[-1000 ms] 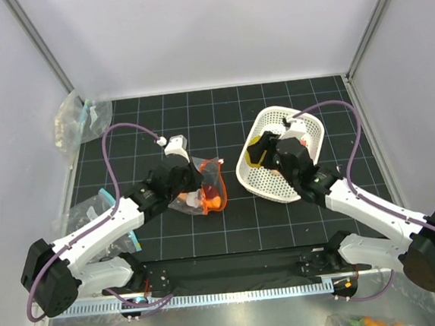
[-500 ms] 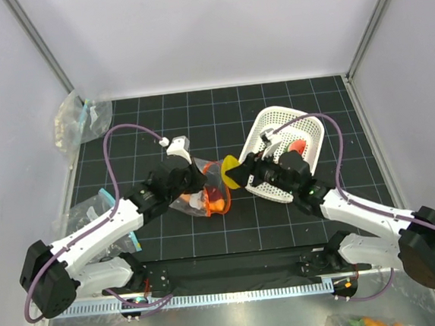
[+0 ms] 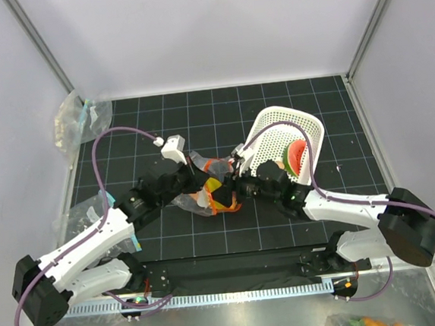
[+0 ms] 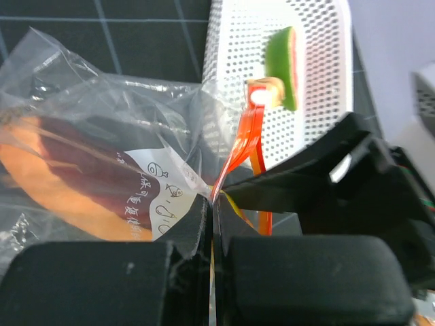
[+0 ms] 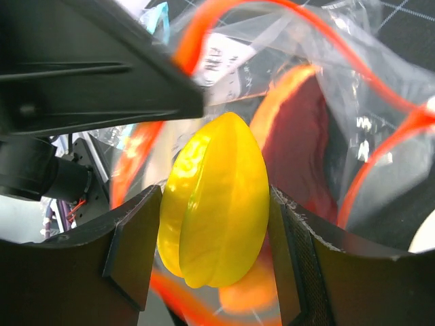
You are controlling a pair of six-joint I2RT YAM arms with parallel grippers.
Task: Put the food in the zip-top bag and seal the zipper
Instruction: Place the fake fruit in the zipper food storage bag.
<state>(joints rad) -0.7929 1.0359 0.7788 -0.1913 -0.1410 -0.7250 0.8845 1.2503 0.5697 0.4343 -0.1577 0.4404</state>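
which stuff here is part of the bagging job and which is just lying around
Job: zip-top bag, its zipper, star fruit in the right fingers, watermelon slice in the white basket, orange piece and dark red piece already bagged.
Lying about: teal-trimmed bags at the left edge.

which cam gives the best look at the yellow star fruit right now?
Right wrist. The yellow star fruit fills the centre, clamped in the right claw at the mouth of the zip-top bag. Top external shows only a small yellow patch at the bag; left wrist shows at most a thin yellow sliver behind the bag film.
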